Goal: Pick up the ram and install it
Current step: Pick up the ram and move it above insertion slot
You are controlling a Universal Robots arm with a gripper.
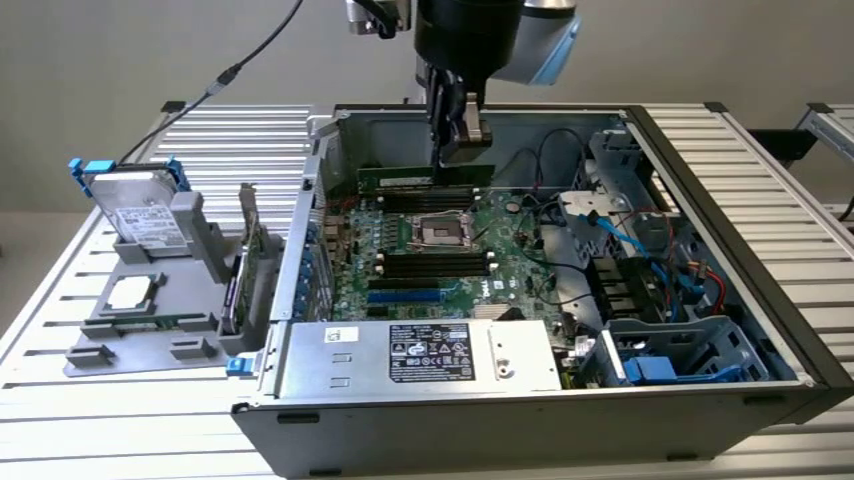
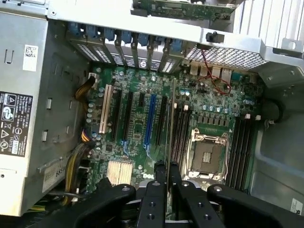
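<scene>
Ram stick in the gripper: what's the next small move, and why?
Probably a short, slow sideways shift, to the right in the exterior view. The gripper is shut on the long, thin green ram stick, held on edge above the board. In the wrist view it runs parallel to the black memory slots beside the silver CPU socket, not seated. Exact alignment over one slot is unclear, so keep the step small.

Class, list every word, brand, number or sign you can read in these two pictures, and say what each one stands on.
Only one word reads clearly.
Black label on the power supply: print and symbols, too small to read.
White sticker beside it: blurred.
Paper label on the hard drive: blurred.
Markings on the ram: too small to read.
Printing on the motherboard: "DELL" in white, the rest too small to read.
</scene>
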